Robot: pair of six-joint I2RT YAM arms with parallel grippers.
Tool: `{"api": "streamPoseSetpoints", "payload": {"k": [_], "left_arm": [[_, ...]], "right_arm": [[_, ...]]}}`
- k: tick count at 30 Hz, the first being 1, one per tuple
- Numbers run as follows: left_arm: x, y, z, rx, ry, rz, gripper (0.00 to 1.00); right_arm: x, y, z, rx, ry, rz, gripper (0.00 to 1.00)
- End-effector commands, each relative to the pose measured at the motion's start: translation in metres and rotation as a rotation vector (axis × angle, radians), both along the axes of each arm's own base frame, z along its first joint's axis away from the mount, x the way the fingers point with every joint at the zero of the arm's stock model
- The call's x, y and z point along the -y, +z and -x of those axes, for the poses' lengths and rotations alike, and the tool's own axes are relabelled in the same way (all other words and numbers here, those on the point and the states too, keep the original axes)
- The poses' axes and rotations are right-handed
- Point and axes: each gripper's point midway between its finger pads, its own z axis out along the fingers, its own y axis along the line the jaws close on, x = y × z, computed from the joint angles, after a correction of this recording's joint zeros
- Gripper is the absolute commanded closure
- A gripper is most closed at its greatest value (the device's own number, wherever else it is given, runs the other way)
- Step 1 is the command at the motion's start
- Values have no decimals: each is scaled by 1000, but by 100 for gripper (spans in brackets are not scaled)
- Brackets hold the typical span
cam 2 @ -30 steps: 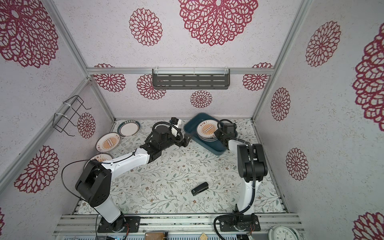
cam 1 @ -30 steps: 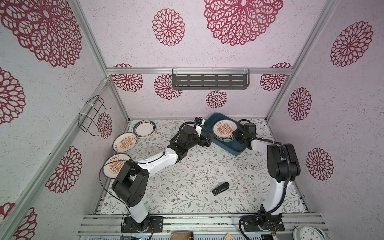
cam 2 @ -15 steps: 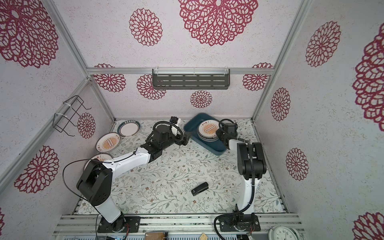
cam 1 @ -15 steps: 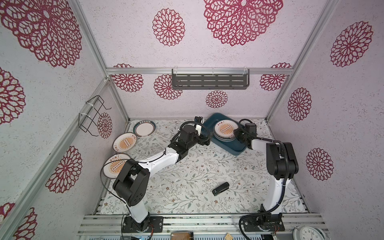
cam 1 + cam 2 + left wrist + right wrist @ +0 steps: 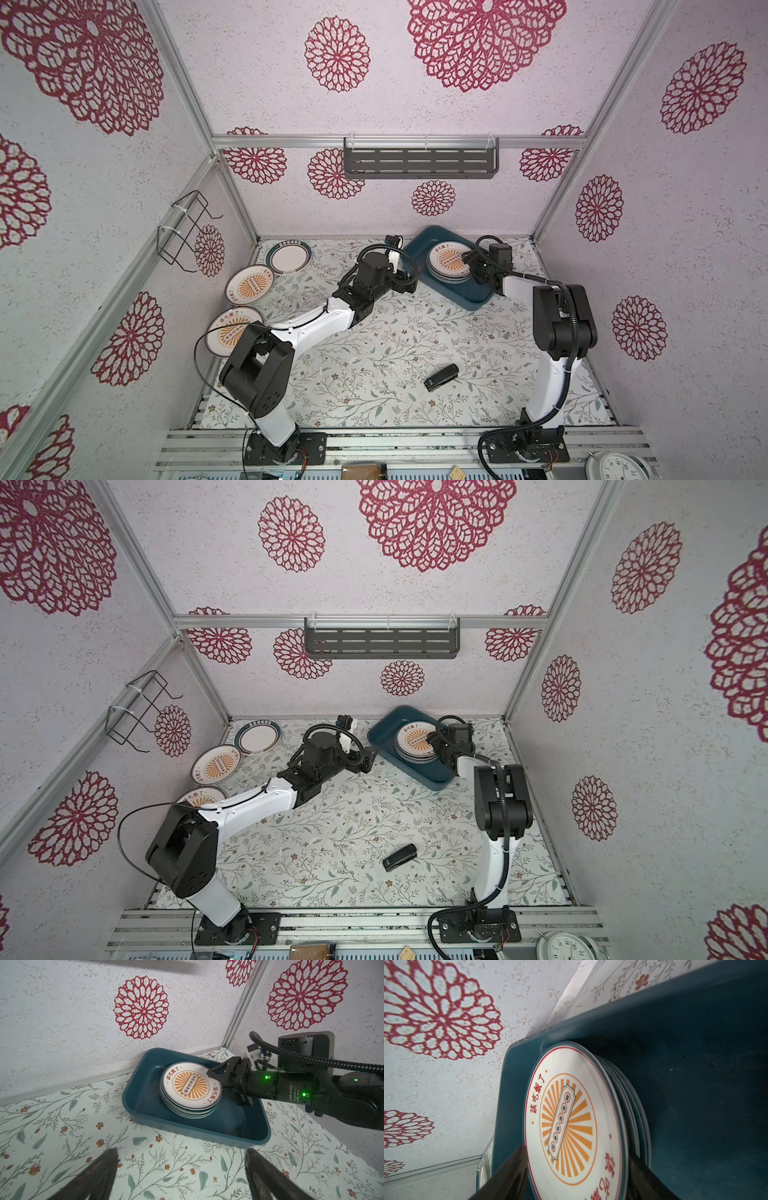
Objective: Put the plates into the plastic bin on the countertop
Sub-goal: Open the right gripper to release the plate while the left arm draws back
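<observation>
Two loose sunburst plates [image 5: 249, 286]; top views

White link shells are joined by boxy black joint housings on the left arm [image 5: 307, 328] and right arm [image 5: 548, 386]. Each is bolted to a black base plate [image 5: 286, 451] with visible screws. A black corrugated cable [image 5: 291, 1056] is run along the right wrist, where green lights [image 5: 266, 1077] and white "DAMIAO" lettering [image 5: 290, 1093] are shown. Black, trussed fingers [image 5: 230, 1070] are fitted.

Three loose plates lie at the left of the counter [image 5: 395, 340]: two sunburst plates [image 5: 250, 284] and one teal-rimmed plate [image 5: 288, 257]. One bin [image 5: 471, 296] holds one stack [image 5: 449, 264], its plate count unclear. One black object [image 5: 441, 377] lies near.
</observation>
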Motion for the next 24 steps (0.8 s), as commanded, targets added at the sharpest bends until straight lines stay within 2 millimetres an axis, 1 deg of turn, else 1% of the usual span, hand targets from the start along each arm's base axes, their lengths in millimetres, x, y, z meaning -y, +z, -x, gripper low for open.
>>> {"api": "streamPoseSetpoints", "payload": {"k": [1, 5, 8, 11, 14, 18, 22, 23, 24], "left_arm": [[-11, 20, 7, 33, 40, 32, 3], [-23, 18, 13, 23, 77, 21, 3], [-32, 17, 18, 20, 103, 13, 3], [-41, 18, 22, 24, 131, 10, 3], [-58, 15, 22, 12, 204, 9, 3], [-82, 3, 19, -34, 279, 18, 3], [-108, -8, 14, -110, 332, 71, 3], [-116, -10, 12, -127, 353, 93, 3], [-126, -13, 10, -146, 378, 114, 3]], "right_arm": [[3, 29, 8, 20, 7, 50, 23], [4, 38, 16, 6, 7, 88, 14], [6, 40, 21, -20, 11, 114, 9], [7, 38, 27, -49, 12, 134, 7], [3, 47, 33, -25, 24, 135, 6], [-13, 65, 43, 20, 75, 155, 2], [-43, 71, 62, 36, 176, 186, 1], [-51, 75, 66, 49, 205, 188, 1], [-61, 82, 71, 77, 238, 184, 1]]}}
